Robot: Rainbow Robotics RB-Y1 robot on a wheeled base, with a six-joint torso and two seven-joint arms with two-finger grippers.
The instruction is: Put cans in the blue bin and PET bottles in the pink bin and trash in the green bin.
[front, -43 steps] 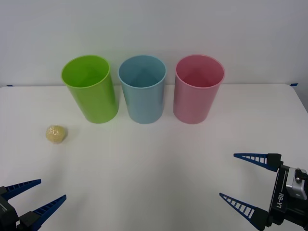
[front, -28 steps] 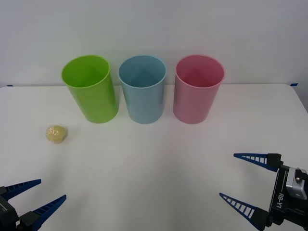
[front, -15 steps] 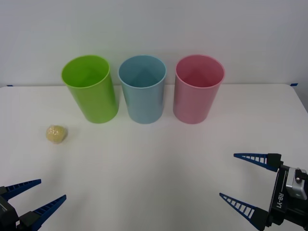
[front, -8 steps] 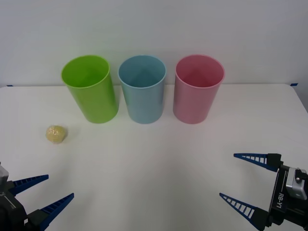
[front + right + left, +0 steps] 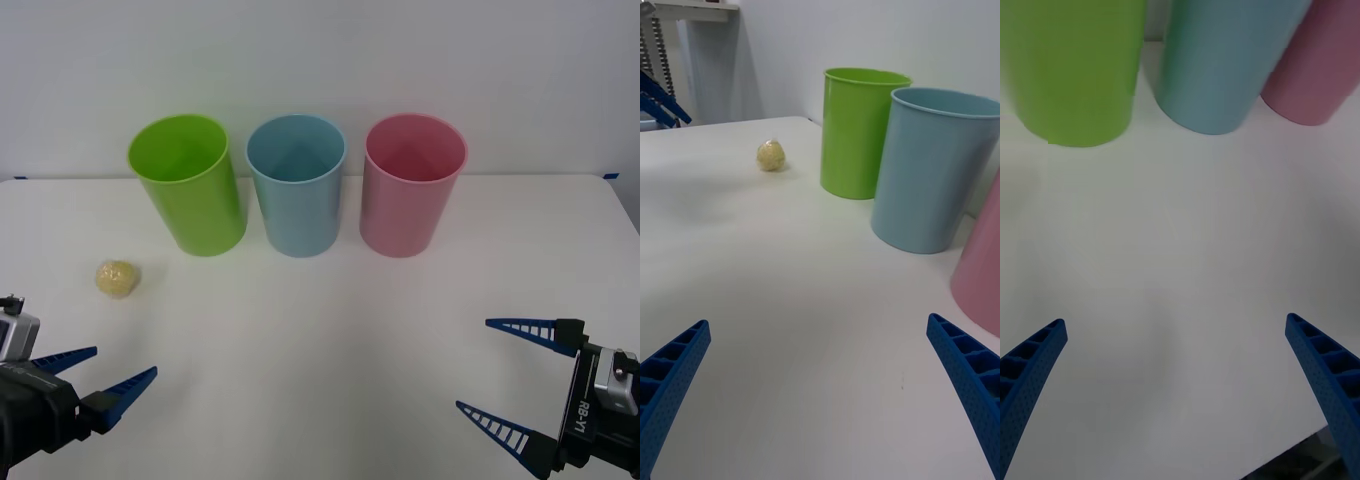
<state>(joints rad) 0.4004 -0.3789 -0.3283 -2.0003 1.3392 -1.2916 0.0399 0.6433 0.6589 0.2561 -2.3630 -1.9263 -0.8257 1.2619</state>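
Near the trash (image 5: pixel 117 278), left gripper (image 5: pixel 97 374) has moved level (fingers spread).

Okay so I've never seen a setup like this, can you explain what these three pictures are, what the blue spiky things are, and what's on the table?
It is a two-armed robot at a white table. The blue ribbed prongs are the fingers of its grippers. One picture looks down from above the arms: the left gripper is at the near left and the right gripper at the near right, both open and holding nothing. The other two pictures come from cameras on each wrist, so that arm's own fingers poke in at the bottom corners. On the table three tall cups stand in a row: the green bin, the blue bin and the pink bin. The small crumpled ball is the trash, lying left of the green bin.
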